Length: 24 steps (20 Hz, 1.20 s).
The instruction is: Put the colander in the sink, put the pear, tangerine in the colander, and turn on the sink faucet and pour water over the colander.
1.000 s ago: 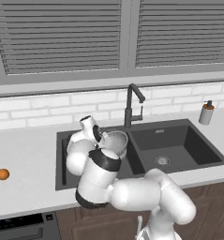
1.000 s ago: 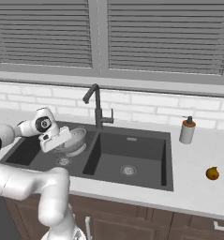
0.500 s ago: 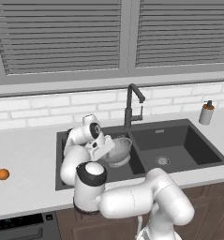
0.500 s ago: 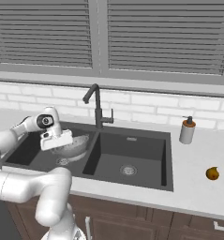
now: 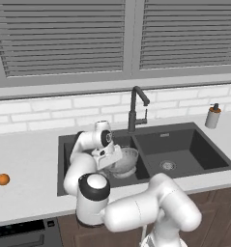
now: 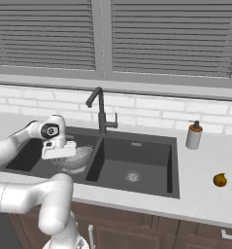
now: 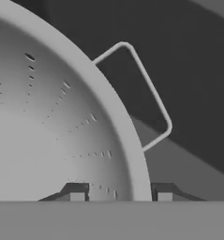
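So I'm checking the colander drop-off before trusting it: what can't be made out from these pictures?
- Colander base on the sink floor: left base view, contact unclear.
- End effector contact with the rim: hand view, fingertips straddle it, but touch unclear.
- Pear stem: right base view, too small.

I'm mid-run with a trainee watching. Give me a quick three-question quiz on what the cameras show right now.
1. True or false: the colander sits in the left basin of the sink.
2. Which fruit lies on the counter right of the sink: A) the pear, B) the tangerine?
3. What do the tips of the gripper straddle in the hand view?

Key: 1 true. 2 A. 3 the colander's rim, one tip inside the bowl and one outside, beside a wire handle.
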### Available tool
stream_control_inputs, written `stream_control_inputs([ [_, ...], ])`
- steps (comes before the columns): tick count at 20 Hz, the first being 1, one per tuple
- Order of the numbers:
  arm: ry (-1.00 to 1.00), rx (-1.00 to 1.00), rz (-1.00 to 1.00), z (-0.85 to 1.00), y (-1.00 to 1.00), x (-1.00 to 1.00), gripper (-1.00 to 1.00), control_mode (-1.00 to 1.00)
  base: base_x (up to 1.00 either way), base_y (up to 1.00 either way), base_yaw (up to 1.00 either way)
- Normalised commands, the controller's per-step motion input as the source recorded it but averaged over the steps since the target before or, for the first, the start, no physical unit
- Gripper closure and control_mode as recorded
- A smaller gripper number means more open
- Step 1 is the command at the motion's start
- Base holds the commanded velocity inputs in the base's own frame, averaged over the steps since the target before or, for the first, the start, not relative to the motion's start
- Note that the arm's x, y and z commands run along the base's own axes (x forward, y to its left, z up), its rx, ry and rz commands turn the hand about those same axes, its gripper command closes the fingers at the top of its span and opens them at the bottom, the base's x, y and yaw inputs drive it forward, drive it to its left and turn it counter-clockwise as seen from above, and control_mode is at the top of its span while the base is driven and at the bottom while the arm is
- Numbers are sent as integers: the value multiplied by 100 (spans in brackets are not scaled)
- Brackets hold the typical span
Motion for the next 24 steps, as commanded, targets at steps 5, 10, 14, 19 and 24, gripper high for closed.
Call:
stream_control_inputs([
  [5, -22, -21, -27, -36, 98, 32, 100, -100, 0, 0, 0],
  [10, -27, -26, -20, -61, 52, 51, 100, -100, 0, 0, 0],
  [14, -39, -29, -18, -89, 4, 50, 100, -100, 0, 0, 0],
  [19, -41, -24, -20, -84, 0, 56, 100, -100, 0, 0, 0],
  [24, -37, -20, -18, -73, 0, 27, 100, -100, 0, 0, 0],
])
